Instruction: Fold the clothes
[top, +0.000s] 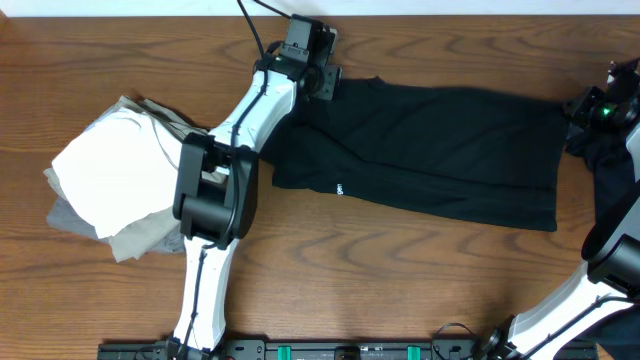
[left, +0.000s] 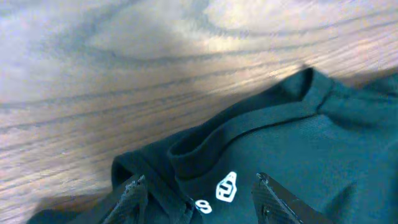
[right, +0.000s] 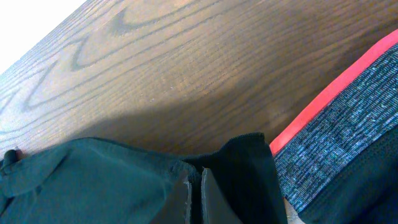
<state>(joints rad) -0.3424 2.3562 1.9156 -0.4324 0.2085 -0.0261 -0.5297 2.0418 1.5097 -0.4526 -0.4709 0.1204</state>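
Black T-shirt lies in a long band mid-surface, collar far left. Left claw spread over the collar; right claw pressed together at the right hem, grip unclear. We judge we're mid-fold. Next: regrasp, fold across.

On wood-grain desk: black T-shirt spread flat between left claw and right claw; white and grey pile beyond left claw.
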